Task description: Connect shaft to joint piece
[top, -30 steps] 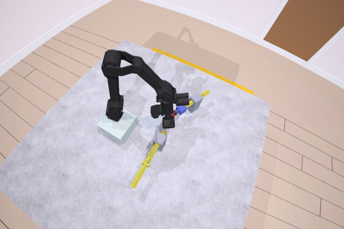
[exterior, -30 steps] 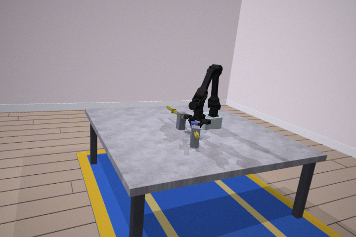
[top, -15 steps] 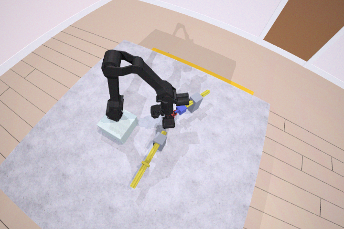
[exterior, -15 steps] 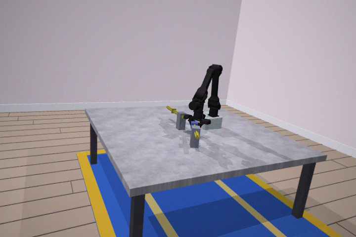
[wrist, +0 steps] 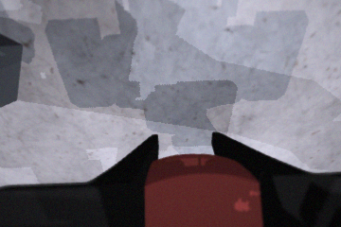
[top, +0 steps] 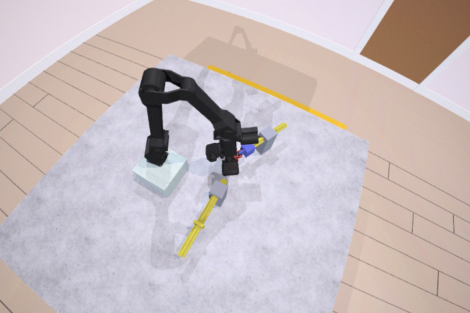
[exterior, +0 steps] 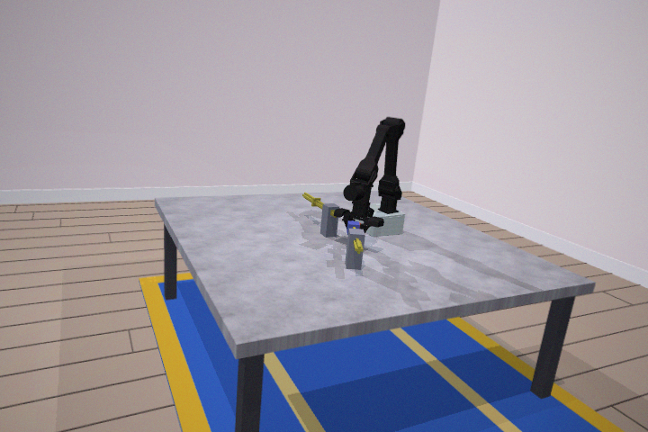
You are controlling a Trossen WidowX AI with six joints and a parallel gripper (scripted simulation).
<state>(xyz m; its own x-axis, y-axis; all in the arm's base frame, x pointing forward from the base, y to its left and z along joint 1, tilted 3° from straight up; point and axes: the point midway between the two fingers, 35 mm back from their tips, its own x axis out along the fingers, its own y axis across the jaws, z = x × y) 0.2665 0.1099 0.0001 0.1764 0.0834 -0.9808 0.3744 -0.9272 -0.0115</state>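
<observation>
My gripper [top: 237, 156] [exterior: 354, 222] [wrist: 185, 138] is shut on the red joint piece [top: 237, 156] [wrist: 202, 194], which fills the gap between the black fingers in the wrist view. A blue part [top: 247, 149] links it to the fixed yellow shaft [top: 280, 128] [exterior: 311, 199] in the far grey block [top: 267, 139] [exterior: 328, 220]. The second yellow shaft [top: 200, 221] [exterior: 357, 246] lies in the near grey block [top: 219, 190] [exterior: 354, 256], its tip just below the gripper and apart from the joint piece.
The arm's pale green base block [top: 160, 175] [exterior: 390, 222] stands left of the assembly. The grey table [top: 94, 239] [exterior: 264, 274] stands on a wooden floor above a blue and yellow mat [exterior: 365, 376].
</observation>
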